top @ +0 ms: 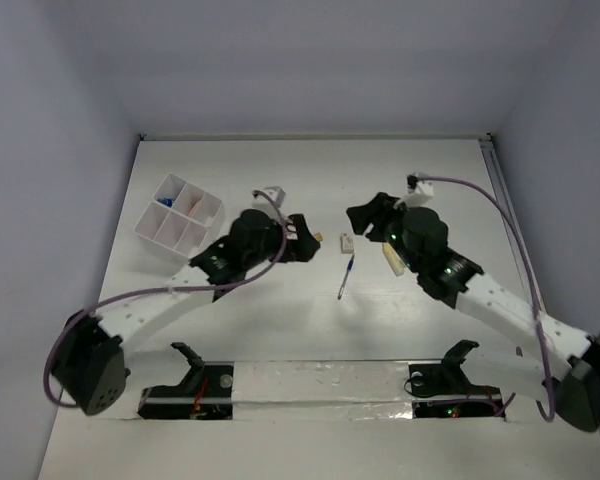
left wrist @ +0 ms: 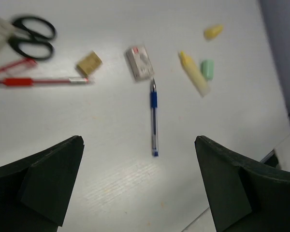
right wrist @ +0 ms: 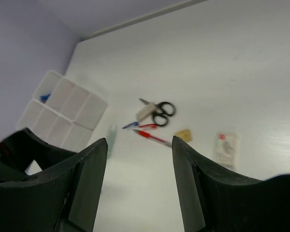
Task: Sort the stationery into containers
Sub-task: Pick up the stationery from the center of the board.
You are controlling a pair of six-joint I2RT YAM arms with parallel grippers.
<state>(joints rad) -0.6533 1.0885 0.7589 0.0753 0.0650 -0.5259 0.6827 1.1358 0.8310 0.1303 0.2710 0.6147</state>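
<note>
The left jaws stand as wide as they go and hold nothing. Only table [left wrist: 111, 159] shows between the two dark fingers [left wrist: 43, 183]. The blue pen [left wrist: 153, 118] lies flat just ahead of that gap, roughly centred in it, its length running straight away from the jaws. Just past its far tip sits a white eraser [left wrist: 139, 63] in a printed sleeve. Further out to one side lie the tan eraser [left wrist: 89, 63], the red pen [left wrist: 38, 81] and, beyond them, the black-handled scissors [left wrist: 31, 38]. To the other side lies a pale yellow marker [left wrist: 194, 73] with a green eraser [left wrist: 207, 69] just beside it, and a yellow eraser [left wrist: 212, 32] farther on.

The right jaws are about half open and grip nothing either. Through their gap the scissors and red pen show well ahead. The white organiser box [right wrist: 63, 113] sits further off, out past one finger, with something blue in a far compartment.

From above, the pen lies between the two sets of jaws, a little nearer the arm bases. The organiser is behind the left jaws, close to the side wall [top: 50, 150]. Bare table surrounds the pen on both long sides — nothing lies between it and the left fingers — and more bare surface runs from both jaws out to the far edge, where the table meets the back wall [top: 310, 60].
</note>
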